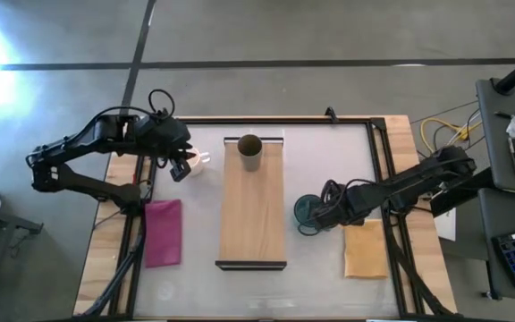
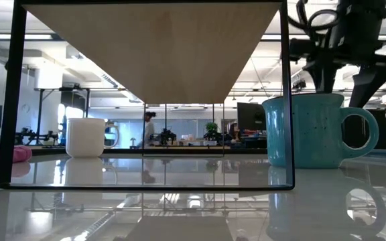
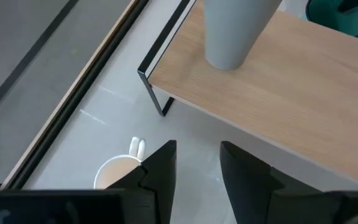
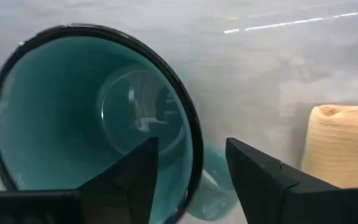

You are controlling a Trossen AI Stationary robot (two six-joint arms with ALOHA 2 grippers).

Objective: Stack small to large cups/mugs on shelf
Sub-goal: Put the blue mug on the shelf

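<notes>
The small olive-brown cup (image 1: 249, 152) stands upright on the far end of the light-wood shelf (image 1: 253, 215); it also shows in the left wrist view (image 3: 232, 31). The white mug (image 1: 200, 163) stands on the table left of the shelf. My left gripper (image 1: 182, 167) is open just left of the white mug (image 3: 118, 174), above it. The teal mug (image 1: 308, 212) stands on the table right of the shelf. My right gripper (image 4: 191, 177) is open over the teal mug's rim (image 4: 188, 134) on the handle side, one finger over the inside and one outside.
A pink cloth (image 1: 162, 233) lies left of the shelf, toward the near edge. An orange cloth (image 1: 365, 249) lies right of the teal mug. The shelf stands raised on dark end rails (image 2: 12, 100). Bare board runs from the olive cup to the shelf's near end.
</notes>
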